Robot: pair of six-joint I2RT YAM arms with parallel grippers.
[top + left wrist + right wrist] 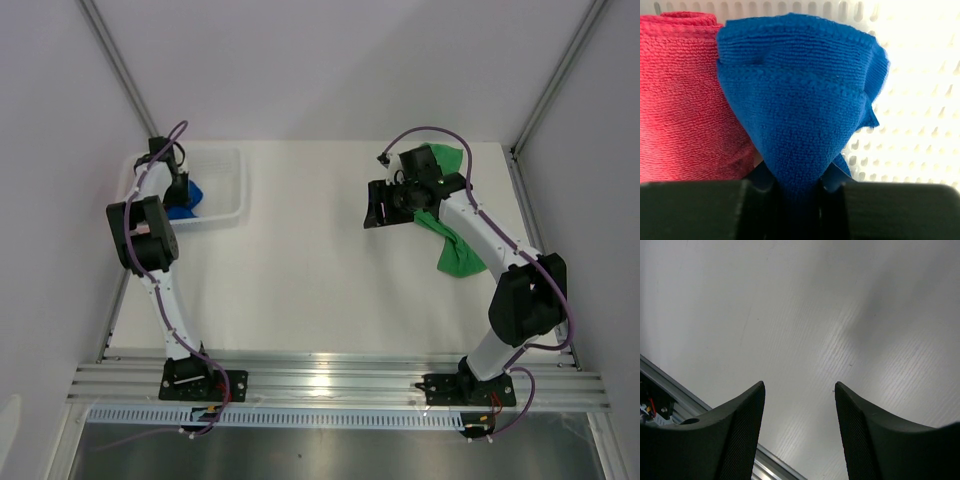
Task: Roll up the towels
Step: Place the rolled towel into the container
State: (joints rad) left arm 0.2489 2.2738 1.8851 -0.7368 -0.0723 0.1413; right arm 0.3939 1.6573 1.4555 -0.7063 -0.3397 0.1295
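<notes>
My left gripper is shut on the royal blue towel, pinching a fold of it inside the white mesh basket; the blue towel also shows in the top view. The pink-red towel lies rolled beside it on the left in the left wrist view. The bright green towel lies on the table at the right, partly under my right arm. My right gripper is open and empty above bare table, left of the green towel; it also shows in the right wrist view.
The basket's perforated wall stands right behind the blue towel. An aluminium rail runs along the near table edge. White walls enclose the table on three sides.
</notes>
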